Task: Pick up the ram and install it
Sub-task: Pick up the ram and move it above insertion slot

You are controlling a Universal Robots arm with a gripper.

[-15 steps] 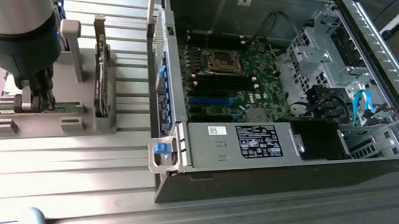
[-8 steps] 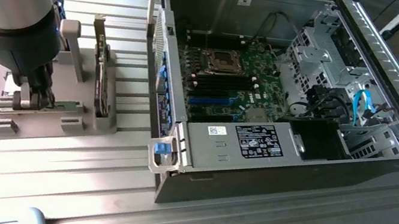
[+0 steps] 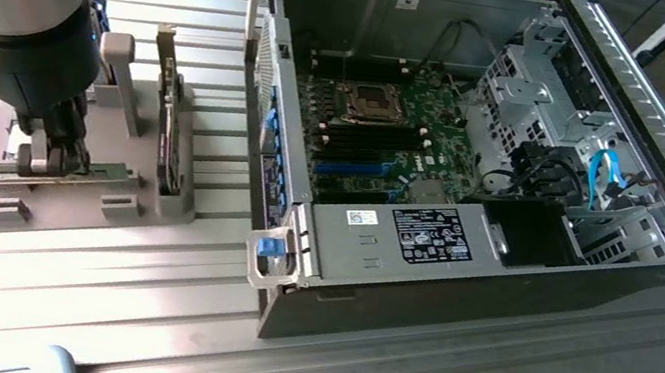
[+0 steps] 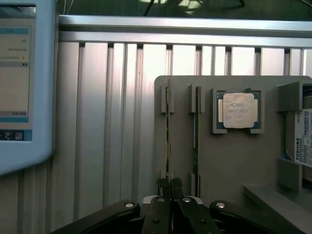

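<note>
Nearly shut, the pincer (image 4: pixel 169 183) is gripping the thin ram (image 4: pixel 168 126), which is held on edge just above its grey holder (image 4: pixel 229 165) on the surface (image 4: pixel 97 122), so the pick-up step is seemingly proceeding, already lifting.

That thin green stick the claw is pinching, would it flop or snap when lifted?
Probably stiff: the memory stick hangs straight on edge above its grey holder, with no sagging. Likely light: the narrow claw pinches it at just one spot. Being so thin, it might crack if twisted.
</note>
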